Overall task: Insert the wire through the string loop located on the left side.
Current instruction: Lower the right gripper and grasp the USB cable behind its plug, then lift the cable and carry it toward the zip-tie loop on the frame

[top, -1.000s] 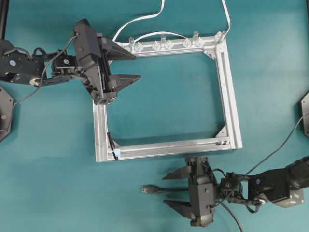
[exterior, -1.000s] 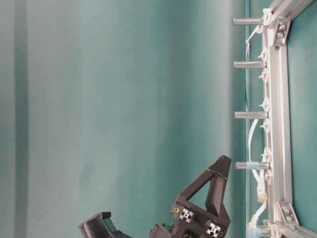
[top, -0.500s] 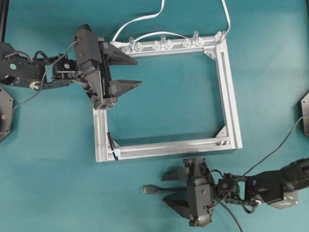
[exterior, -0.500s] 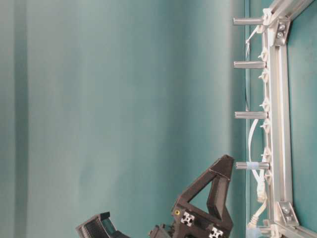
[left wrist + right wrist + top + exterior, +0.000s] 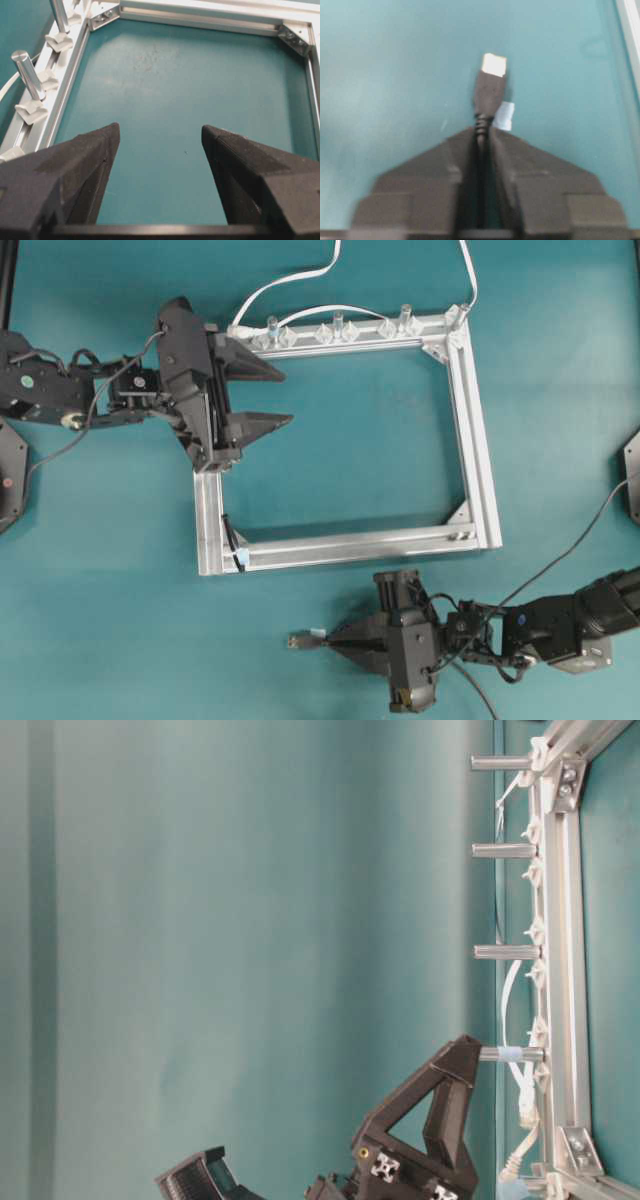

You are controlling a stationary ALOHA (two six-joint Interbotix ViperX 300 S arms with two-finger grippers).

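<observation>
Jaws of the right gripper (image 5: 482, 137) are pinched on the long thin black wire (image 5: 489, 92) just behind its plug, whose metallic tip sticks out ahead over the teal table (image 5: 120, 640), near the table's front edge. The left gripper (image 5: 270, 393) hangs wide apart and empty over the rectangular aluminium frame's (image 5: 478, 450) rear-left corner. The tiny dark string loop (image 5: 231, 537) with its pale tag sits at the frame's front-left corner, well apart from the plug.
</observation>
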